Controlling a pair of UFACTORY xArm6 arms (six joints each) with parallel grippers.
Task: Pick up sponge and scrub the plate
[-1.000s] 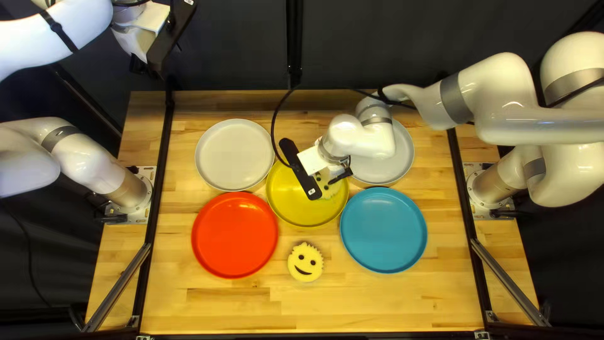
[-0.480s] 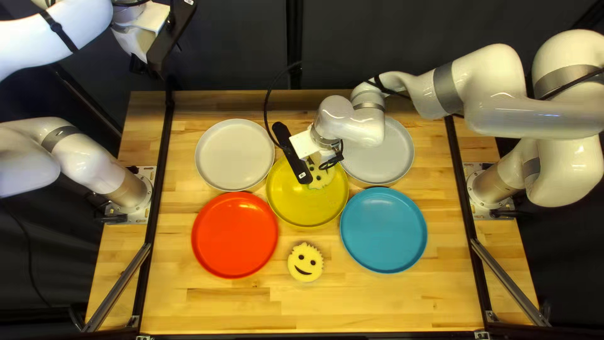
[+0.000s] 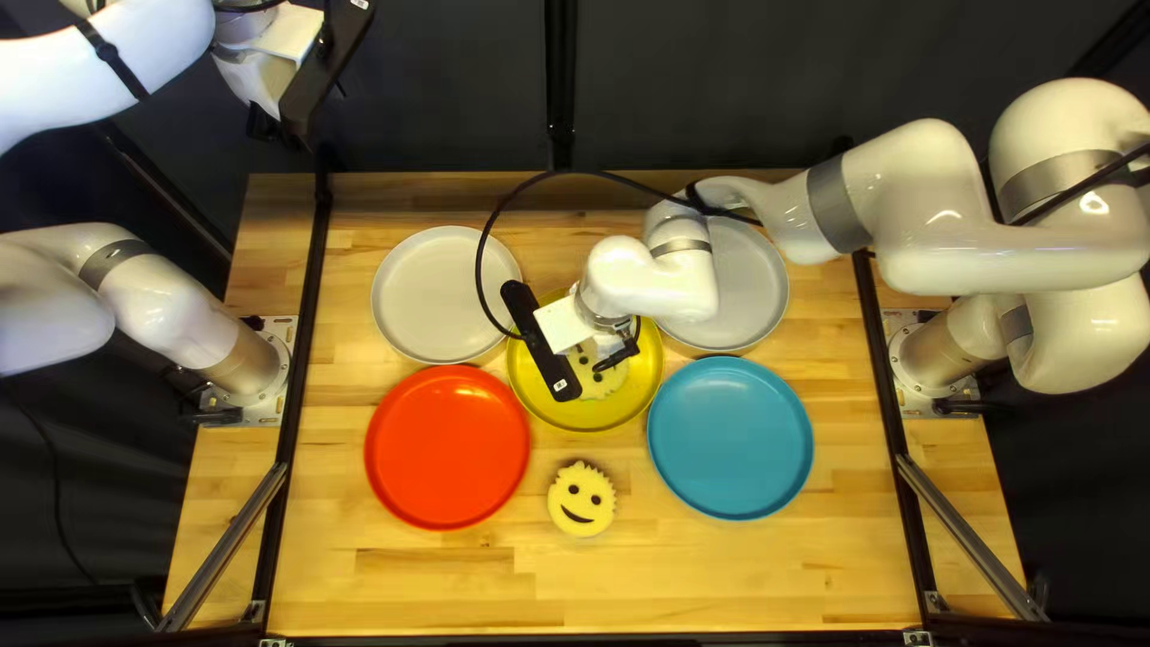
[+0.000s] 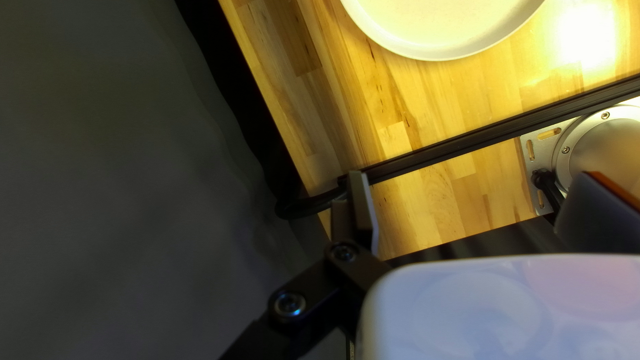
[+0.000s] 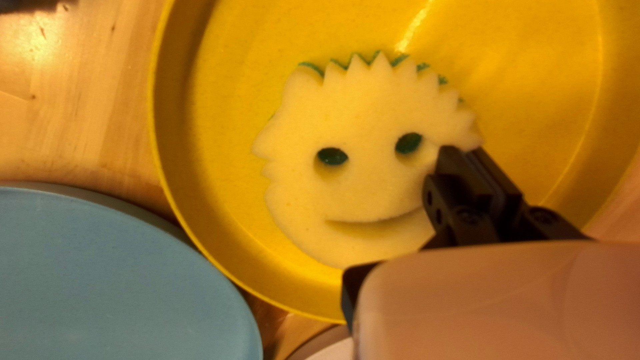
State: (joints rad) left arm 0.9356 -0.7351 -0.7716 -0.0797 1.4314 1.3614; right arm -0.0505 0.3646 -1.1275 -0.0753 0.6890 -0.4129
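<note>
Pinching the edge of a round yellow foam sponge (image 5: 360,113), cut as a smiling face with a green underside, we have the fingers (image 5: 443,190) of our right gripper (image 3: 618,350) clamped on it inside the round yellow plate (image 3: 575,417). The sponge lies face up; in the top left view our right arm hides part of it, and in the right wrist view the fingers cover the cheek and one end of the smile (the very tips are hard to make out). That arm also covers much of the round pale grey plate (image 3: 755,288) at its side, while a black cable (image 3: 482,258) crosses the other round pale grey plate (image 3: 437,294). Our left gripper (image 3: 265,125) is a dark shape against the curtain, but its wrist view shows the fingers wide apart with nothing between them, and one pale plate cut off ahead. Counting up, we have five plates: two pale grey, one yellow, one round red plate (image 3: 447,447), one round blue plate (image 3: 731,437). There are two sponges, the second smiling yellow sponge (image 3: 582,506) lying on the wooden table (image 3: 719,575) between red and blue.
</note>
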